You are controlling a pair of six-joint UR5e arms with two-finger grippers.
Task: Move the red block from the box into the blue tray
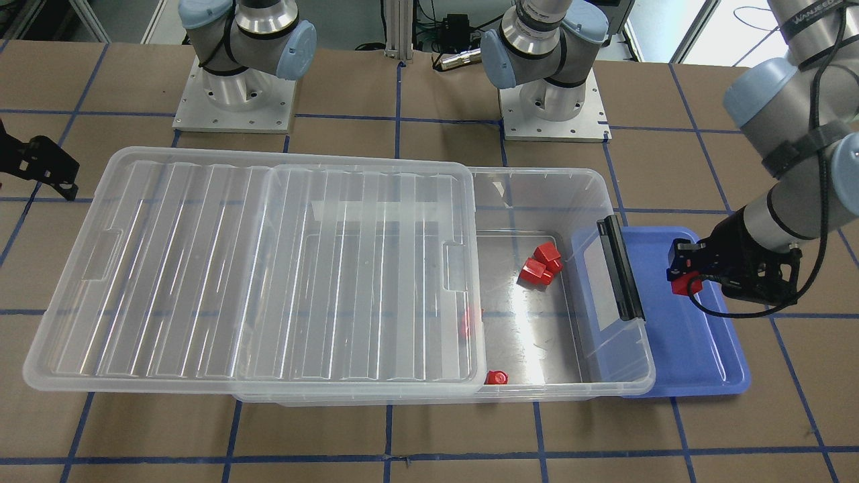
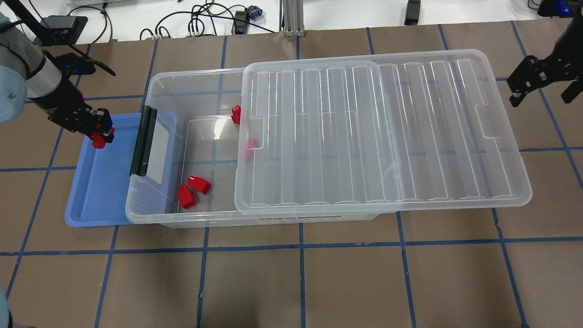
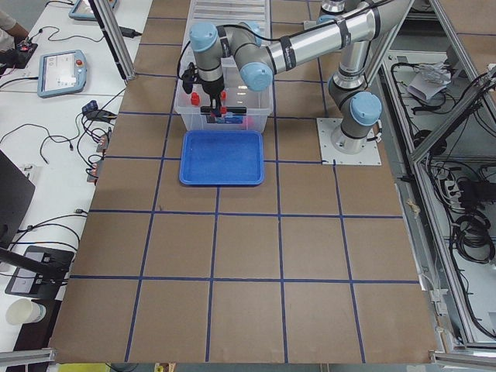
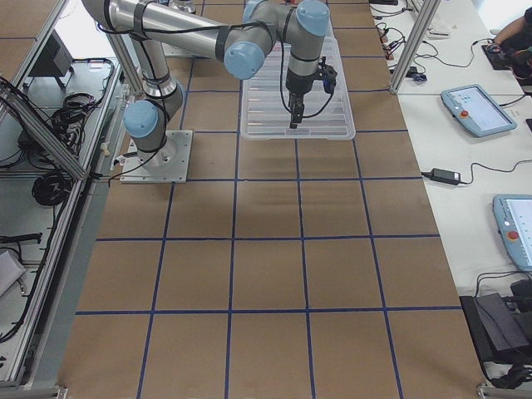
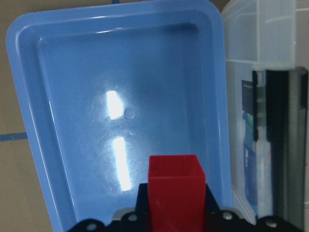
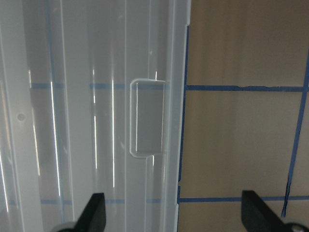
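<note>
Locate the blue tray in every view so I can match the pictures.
Exterior front-facing: blue tray at lower right.
Overhead exterior: left side.
Exterior left: upper centre-left.
Exterior right: not visible.
Left wrist-mounted: fills most of the frame.
Right wrist-mounted: not in it.
Landmark: the black latch bar beside the tray.

The tray lies at the box's left end.

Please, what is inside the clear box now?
The box holds four visible red blocks: two close together in the open part, one by the wall far from the robot, one dim under the lid edge. The lid blurs the rest; more could be hidden.
</note>
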